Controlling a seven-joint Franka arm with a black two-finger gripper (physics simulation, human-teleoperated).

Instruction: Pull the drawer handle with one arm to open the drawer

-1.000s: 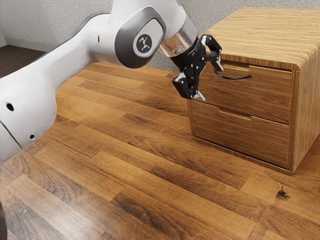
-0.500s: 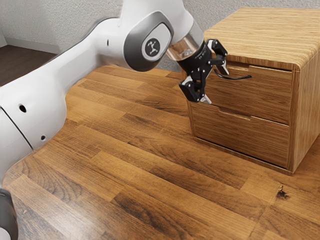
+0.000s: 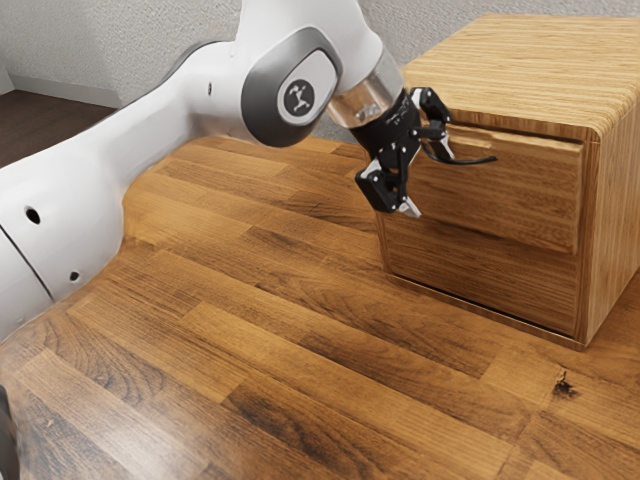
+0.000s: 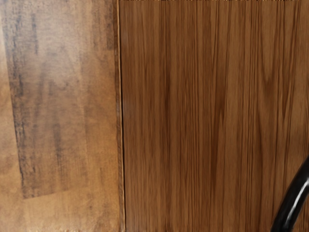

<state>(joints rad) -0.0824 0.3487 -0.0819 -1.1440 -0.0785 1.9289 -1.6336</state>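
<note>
Floor [image 3: 300,350]: wood planks, warm brown, running across the whole scene. Grey wall behind.

Arm [image 3: 150,130]: white, comes in from the exterior view's left and reaches toward its right, with the wrist up at the cabinet's front.

Cabinet [image 3: 540,60]: wood, stands on the floor at the exterior view's right. Two drawers, one above the other.

Top drawer [image 3: 520,190]: the wrist is at its near end. Cannot tell whether its front stands out from the cabinet body. In the wrist view this front [image 4: 207,116] is broad vertical-grain wood, with the floor [image 4: 58,121] beside it past a straight edge.

Lower drawer [image 3: 490,265]: front flush, with a small wooden lip as pull.

Gripper [image 3: 428,183]: black, fingers spread wide, nothing clamped. Upper finger sits at the handle's near end, touching or just beside it. Lower finger hangs before the near edge of the drawer fronts, about at the seam between them.

Handle [image 3: 470,160]: thin black bar on the upper part of the top drawer, running level from the upper finger toward the exterior view's right. In the wrist view a curved black piece of it [image 4: 294,203] shows against the drawer front.

Dark speck [image 3: 563,385]: on the floor, in front of the cabinet's far corner.
</note>
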